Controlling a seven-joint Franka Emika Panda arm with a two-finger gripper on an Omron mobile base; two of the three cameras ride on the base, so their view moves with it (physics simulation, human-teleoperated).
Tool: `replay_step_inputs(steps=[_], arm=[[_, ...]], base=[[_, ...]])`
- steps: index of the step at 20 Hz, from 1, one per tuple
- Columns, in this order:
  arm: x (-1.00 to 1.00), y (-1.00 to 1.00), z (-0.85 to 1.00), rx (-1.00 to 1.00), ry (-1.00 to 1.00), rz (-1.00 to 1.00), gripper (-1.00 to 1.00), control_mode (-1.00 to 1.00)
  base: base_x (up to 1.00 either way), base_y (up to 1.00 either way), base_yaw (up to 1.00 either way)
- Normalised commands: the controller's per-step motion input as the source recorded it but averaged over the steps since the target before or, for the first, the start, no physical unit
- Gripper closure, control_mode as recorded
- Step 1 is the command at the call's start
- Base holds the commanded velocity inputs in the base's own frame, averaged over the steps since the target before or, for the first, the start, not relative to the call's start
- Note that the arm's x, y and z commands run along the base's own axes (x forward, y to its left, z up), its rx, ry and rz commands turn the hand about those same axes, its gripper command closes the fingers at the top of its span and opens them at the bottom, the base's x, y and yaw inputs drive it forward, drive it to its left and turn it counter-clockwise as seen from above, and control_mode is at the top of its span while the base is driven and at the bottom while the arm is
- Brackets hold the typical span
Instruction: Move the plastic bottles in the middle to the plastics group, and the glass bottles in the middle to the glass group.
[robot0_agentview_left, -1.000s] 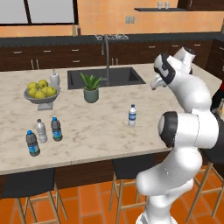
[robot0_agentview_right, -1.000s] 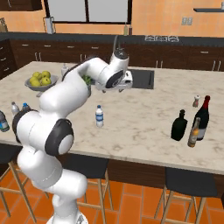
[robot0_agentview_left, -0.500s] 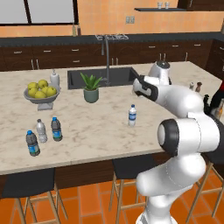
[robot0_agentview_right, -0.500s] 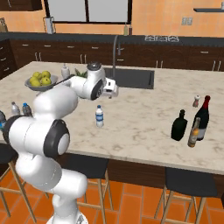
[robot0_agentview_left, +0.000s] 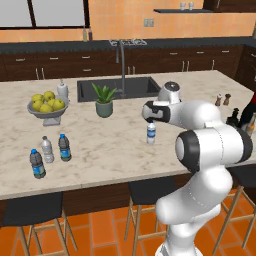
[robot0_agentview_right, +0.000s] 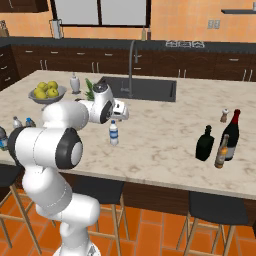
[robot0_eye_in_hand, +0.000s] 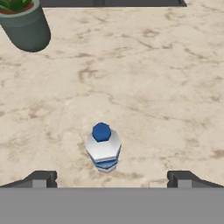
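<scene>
One water bottle (robot0_agentview_left: 151, 133) stands mid-counter (robot0_agentview_left: 115, 150), below the potted plant (robot0_agentview_left: 104, 100).

Clear bottle (robot0_eye_in_hand: 103, 148) — blue cap, blue band — on beige-veined, seemingly marble counter (robot0_eye_in_hand: 153, 78).

glossy white rounded arm (robot0_agentview_left: 200, 145) segments joined by dark grey rings.

The pale marble surface (robot0_agentview_left: 110, 150) carries a clear water bottle (robot0_agentview_left: 151, 133) standing upright just under the claw (robot0_agentview_left: 146, 111). Well to its left stand three small bottles (robot0_agentview_left: 48, 154), a fruit bowl (robot0_agentview_left: 47, 107) and a potted plant (robot0_agentview_left: 104, 100); far right, dark glass bottles (robot0_agentview_right: 220, 142).
</scene>
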Motion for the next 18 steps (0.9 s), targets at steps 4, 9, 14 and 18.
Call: replay_step_inputs(steps=[4,9,14,18], arm=[[-0.2,0.0,-0.04,0.0,0.12,0.0,-1.0,-1.0],[0.05,0.15,-0.39,0.0,0.02,0.01,-1.0,-1.0],[0.24,0.18,-0.32,0.0,0.0,0.0,-1.0,-1.0],[0.16,0.0,-0.35,0.0,0.0,0.0,-1.0,-1.0]], base=[[0.0,0.0,0.0],[0.0,0.0,0.0],[0.0,0.0,0.0],[0.0,0.0,0.0]])
